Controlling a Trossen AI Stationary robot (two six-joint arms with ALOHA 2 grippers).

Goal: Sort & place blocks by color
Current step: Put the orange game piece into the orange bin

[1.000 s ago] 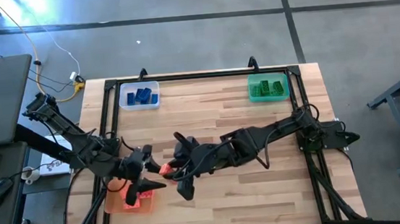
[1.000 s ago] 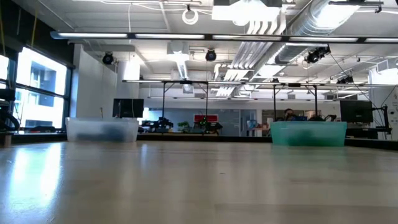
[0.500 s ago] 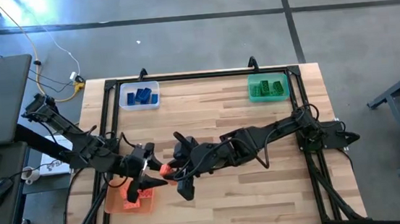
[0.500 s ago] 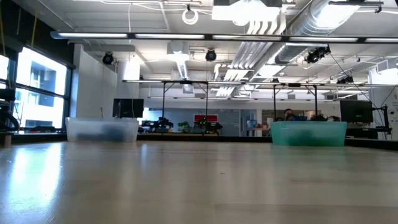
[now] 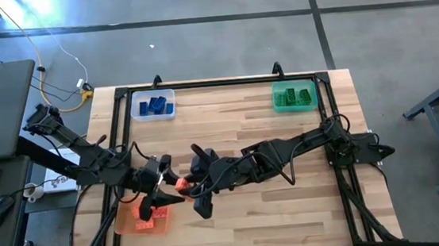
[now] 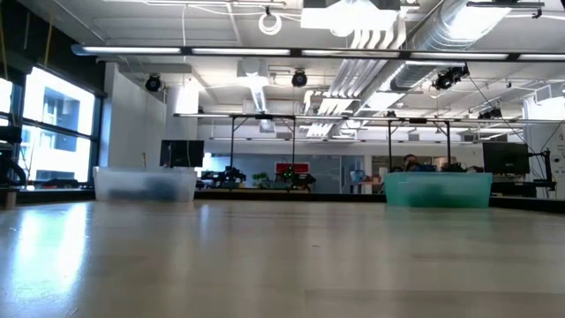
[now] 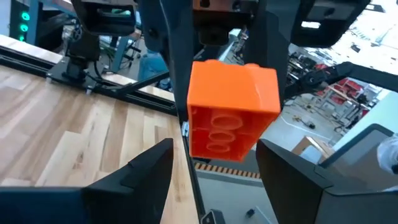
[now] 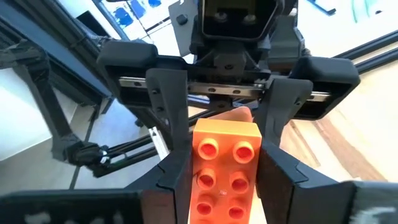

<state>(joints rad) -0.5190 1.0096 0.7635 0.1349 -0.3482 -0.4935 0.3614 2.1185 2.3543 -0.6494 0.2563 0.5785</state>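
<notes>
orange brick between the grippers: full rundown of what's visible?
The orange brick is a glossy plastic two-by-four studded block with a hollow tubed underside. It hangs in the air above the table, near the orange tray, pinched on its long sides by the right gripper. The left gripper faces it, fingers spread either side, apparently not touching.

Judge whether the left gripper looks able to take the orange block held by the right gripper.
Probably yes: the orange block sits between the left gripper's open fingers with nothing between them, while the right gripper grips its other end.
</notes>
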